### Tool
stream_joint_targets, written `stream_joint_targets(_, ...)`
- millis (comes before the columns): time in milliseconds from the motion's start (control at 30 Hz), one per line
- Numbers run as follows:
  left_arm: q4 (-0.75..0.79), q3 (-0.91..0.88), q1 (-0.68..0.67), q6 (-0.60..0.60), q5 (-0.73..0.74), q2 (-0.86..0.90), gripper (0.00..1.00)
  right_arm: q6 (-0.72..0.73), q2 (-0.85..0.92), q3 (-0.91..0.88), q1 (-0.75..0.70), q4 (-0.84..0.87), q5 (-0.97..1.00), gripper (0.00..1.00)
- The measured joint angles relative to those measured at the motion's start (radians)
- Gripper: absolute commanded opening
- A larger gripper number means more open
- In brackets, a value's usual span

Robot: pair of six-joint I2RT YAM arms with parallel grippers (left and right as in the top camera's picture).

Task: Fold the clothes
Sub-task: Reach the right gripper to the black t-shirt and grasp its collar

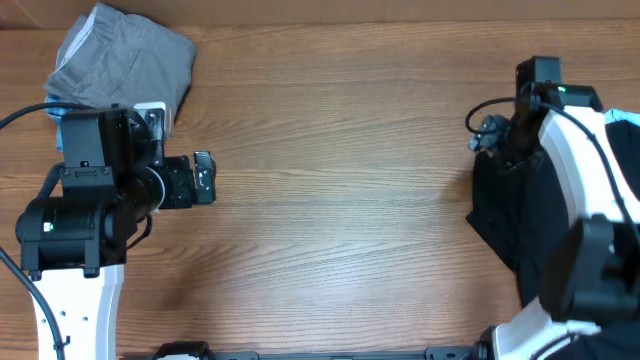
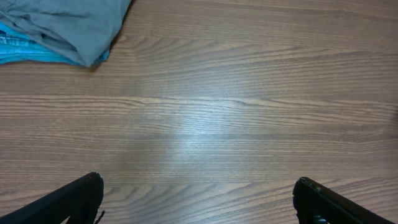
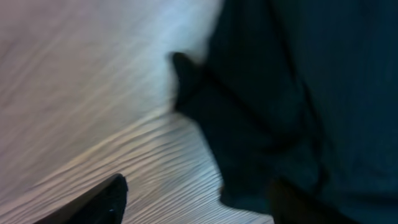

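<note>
A black T-shirt (image 1: 505, 215) lies crumpled at the table's right side, partly under my right arm. In the right wrist view the black cloth (image 3: 280, 93) fills the right half. My right gripper (image 1: 488, 134) is at the shirt's far left edge. Its jaws (image 3: 199, 199) are open, with one finger over bare wood and the other over the cloth's edge. A folded grey garment (image 1: 120, 55) sits at the far left corner, with a light-blue piece (image 2: 31, 53) under it. My left gripper (image 1: 205, 178) is open and empty (image 2: 199, 196) over bare wood, to the right of the grey pile.
The wooden table (image 1: 330, 200) stretches between the two arms. A strip of light-blue cloth (image 1: 625, 118) shows at the right edge behind my right arm. Cables run along both arms.
</note>
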Motion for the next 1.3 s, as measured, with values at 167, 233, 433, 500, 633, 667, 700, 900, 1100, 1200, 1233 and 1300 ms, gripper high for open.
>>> stream_joint_targets(167,-0.001,0.000,0.000,0.000,0.000,0.000,1.00,0.011,0.100,0.000,-0.002,-0.001,0.021,0.73)
stream_joint_targets(233,-0.001,0.000,0.000,0.000,0.000,0.001,1.00,0.012,0.115,0.000,-0.002,0.002,0.025,0.73)
stream_joint_targets(433,-0.001,0.000,0.000,0.000,0.000,0.002,1.00,0.016,0.132,-0.001,-0.002,0.067,0.053,0.68)
stream_joint_targets(500,-0.001,0.000,0.000,0.000,0.000,0.002,1.00,0.017,0.137,-0.008,-0.002,0.100,0.061,0.65)
stream_joint_targets(633,-0.002,0.000,0.000,0.000,0.000,0.003,1.00,0.019,0.144,-0.019,-0.003,0.142,0.076,0.64)
stream_joint_targets(667,-0.002,0.000,0.000,0.000,0.000,0.003,1.00,0.018,0.144,-0.023,-0.003,0.150,0.078,0.57)
stream_joint_targets(700,-0.001,0.000,0.000,0.000,0.000,0.003,1.00,0.018,0.145,-0.028,-0.003,0.153,0.079,0.45)
stream_joint_targets(900,-0.002,0.000,0.000,0.000,0.000,0.004,1.00,0.022,0.146,-0.041,-0.003,0.131,0.098,0.04)
stream_joint_targets(1100,-0.001,0.000,0.000,0.000,0.000,0.004,1.00,0.022,0.146,0.030,-0.012,-0.001,0.109,0.04)
stream_joint_targets(1200,-0.001,0.001,0.000,0.000,0.000,0.004,1.00,0.021,0.137,0.126,-0.033,-0.047,0.114,0.04)
stream_joint_targets(1233,-0.001,0.000,0.000,0.000,0.000,0.004,1.00,0.017,0.128,0.161,-0.042,-0.061,0.113,0.04)
stream_joint_targets(1300,-0.001,0.001,0.000,0.000,0.000,0.004,1.00,0.003,0.104,0.227,-0.056,-0.082,0.112,0.04)
